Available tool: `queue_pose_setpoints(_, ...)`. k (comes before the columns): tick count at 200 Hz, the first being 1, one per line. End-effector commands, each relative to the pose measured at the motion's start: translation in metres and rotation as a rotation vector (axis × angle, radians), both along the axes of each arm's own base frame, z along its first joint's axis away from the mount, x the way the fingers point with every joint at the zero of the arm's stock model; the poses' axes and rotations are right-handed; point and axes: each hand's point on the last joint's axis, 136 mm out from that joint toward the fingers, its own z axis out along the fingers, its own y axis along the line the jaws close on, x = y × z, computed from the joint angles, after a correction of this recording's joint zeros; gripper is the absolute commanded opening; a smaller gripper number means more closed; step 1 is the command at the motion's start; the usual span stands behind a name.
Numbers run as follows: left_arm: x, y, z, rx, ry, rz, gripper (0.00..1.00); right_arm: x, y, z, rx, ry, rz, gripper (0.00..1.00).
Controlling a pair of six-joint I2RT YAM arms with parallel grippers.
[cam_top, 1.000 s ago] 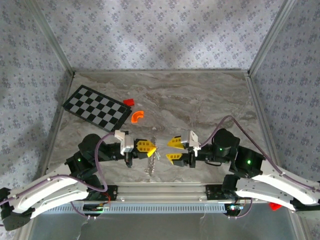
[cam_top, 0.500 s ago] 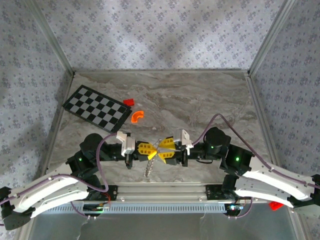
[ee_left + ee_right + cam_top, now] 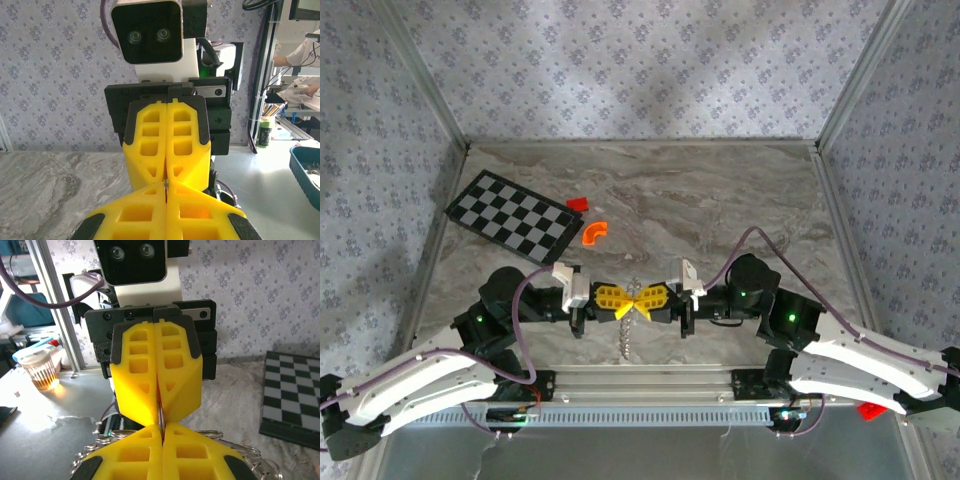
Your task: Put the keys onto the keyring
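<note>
- At the near middle of the marble table, the keyring is held on edge, and its silvery lower part hangs toward the near rail.
- The left gripper reaches the keyring from its left. The yellow fingers are pressed together, with a sliver of the ring's metal pinched between them.
- The right gripper meets it tip to tip from the keyring's right, likewise clamped on the ring. In the right wrist view, wire loops spread out under its fingers.
- Beyond the keyring to the left lie an orange curved piece, then a small red block, then a checkerboard sheet. All are well apart from the ring.
- Beyond the keyring to the right, open marble runs to the back wall and the right frame post.
- The rail lies close on the keyring's near side, and the two arms flank the ring.
</note>
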Motion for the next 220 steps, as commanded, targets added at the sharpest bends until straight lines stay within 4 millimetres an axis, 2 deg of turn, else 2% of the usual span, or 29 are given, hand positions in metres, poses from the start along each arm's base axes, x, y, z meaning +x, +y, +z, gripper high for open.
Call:
queue_pose_setpoints(1,-0.005,0.004,0.021,-0.052,-0.033,-0.005,0.0,0.0,-0.001,0.0,-0.025,-0.01,-0.005,0.0)
queue_pose_setpoints(22,0.006,0.009,0.016,-0.013,-0.031,0.072,0.0,0.003,-0.006,-0.004,-0.088,-0.047,-0.026,0.0)
queue_pose_setpoints(54,0.01,0.017,0.001,0.096,-0.02,0.122,0.13,0.007,-0.015,-0.005,-0.192,-0.119,-0.054,0.0)
queue_pose_setpoints(74,0.01,0.02,-0.005,0.145,-0.012,0.133,0.18,0.008,-0.02,-0.003,-0.236,-0.148,-0.061,0.0)
queue_pose_setpoints(133,0.012,0.019,-0.003,0.165,-0.013,0.138,0.21,0.015,-0.015,-0.008,-0.392,-0.173,-0.05,0.0)
queue_pose_setpoints(155,0.011,0.014,-0.002,0.159,-0.013,0.118,0.21,0.015,-0.014,-0.02,-0.457,-0.161,-0.033,0.0)
queue_pose_setpoints(157,0.011,0.013,-0.002,0.16,-0.012,0.116,0.21,0.015,-0.014,-0.011,-0.439,-0.171,-0.037,0.0)
queue_pose_setpoints(161,0.011,0.013,-0.002,0.163,-0.012,0.114,0.22,0.015,-0.014,-0.008,-0.441,-0.175,-0.038,0.0)
queue_pose_setpoints(220,0.019,0.005,-0.01,0.182,-0.005,0.133,0.22,0.015,-0.008,-0.008,-0.476,-0.2,-0.021,0.0)
